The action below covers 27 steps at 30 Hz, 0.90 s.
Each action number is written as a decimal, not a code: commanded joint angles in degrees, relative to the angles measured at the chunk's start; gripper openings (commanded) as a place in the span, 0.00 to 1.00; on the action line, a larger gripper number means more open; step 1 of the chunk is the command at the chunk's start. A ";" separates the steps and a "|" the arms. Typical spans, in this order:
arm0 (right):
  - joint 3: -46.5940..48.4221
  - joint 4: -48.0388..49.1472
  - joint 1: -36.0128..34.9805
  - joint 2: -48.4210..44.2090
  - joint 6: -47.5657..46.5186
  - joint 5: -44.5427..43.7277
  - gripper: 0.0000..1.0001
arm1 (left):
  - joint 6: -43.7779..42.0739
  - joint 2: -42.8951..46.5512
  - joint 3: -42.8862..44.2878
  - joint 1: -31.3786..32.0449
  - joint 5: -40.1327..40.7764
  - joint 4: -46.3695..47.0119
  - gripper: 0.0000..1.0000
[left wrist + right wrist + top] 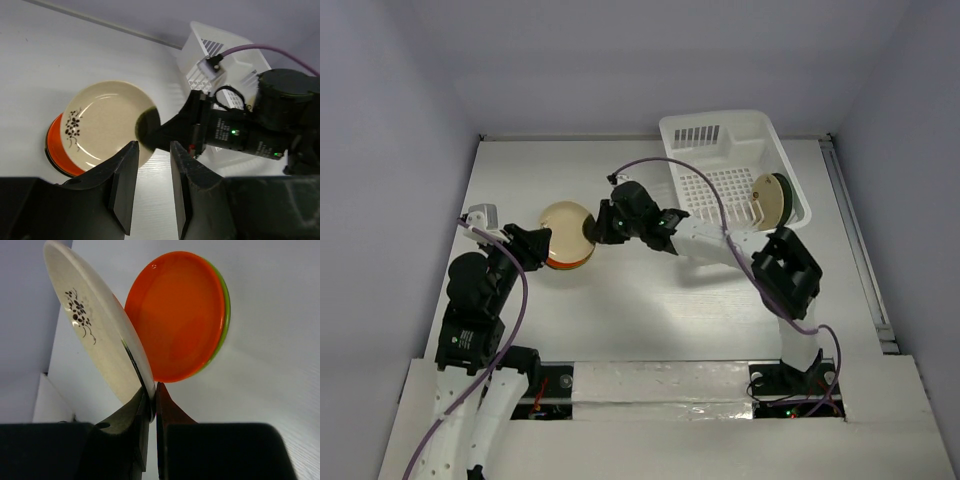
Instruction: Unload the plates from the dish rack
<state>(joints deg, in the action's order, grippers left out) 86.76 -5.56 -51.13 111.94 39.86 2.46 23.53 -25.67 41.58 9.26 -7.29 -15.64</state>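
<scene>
My right gripper [152, 392] is shut on the rim of a beige plate with a black flower pattern [90, 330]. It holds the plate tilted just above a red-orange plate [175, 315], which lies on a lime green plate [226, 310]. From above, the beige plate [565, 228] covers most of the red-orange one [568, 262], with the right gripper [595, 228] at its right rim. My left gripper [538, 245] is open and empty by the stack's left side; its own view shows the beige plate [105, 122] ahead. The white dish rack [720, 130] stands at the back right.
Two plates stand upright at the rack's right side, a beige one [767, 200] and a dark green one [782, 195]. The right arm stretches from the rack side across the middle of the table. The rack's corner [220, 45] shows behind the right wrist in the left wrist view.
</scene>
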 commanded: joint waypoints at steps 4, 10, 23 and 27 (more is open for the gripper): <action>6.84 11.45 0.42 6.95 9.97 8.43 0.04 | 0.38 0.89 -0.54 -0.20 0.26 2.54 0.28; 5.96 12.94 -0.11 9.79 12.00 9.23 0.13 | 0.38 1.15 -0.54 -0.20 0.35 2.37 0.28; 1.66 12.68 -0.11 8.91 11.47 7.74 0.40 | 0.64 1.50 -0.54 -0.20 0.70 2.28 0.28; 0.96 12.24 -0.11 8.38 11.21 7.12 0.46 | 0.55 1.33 -0.54 -0.20 0.78 2.28 0.28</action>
<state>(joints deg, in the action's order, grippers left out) 88.20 3.88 -51.03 123.44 51.31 10.41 23.70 -24.71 41.58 9.26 -6.98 -15.66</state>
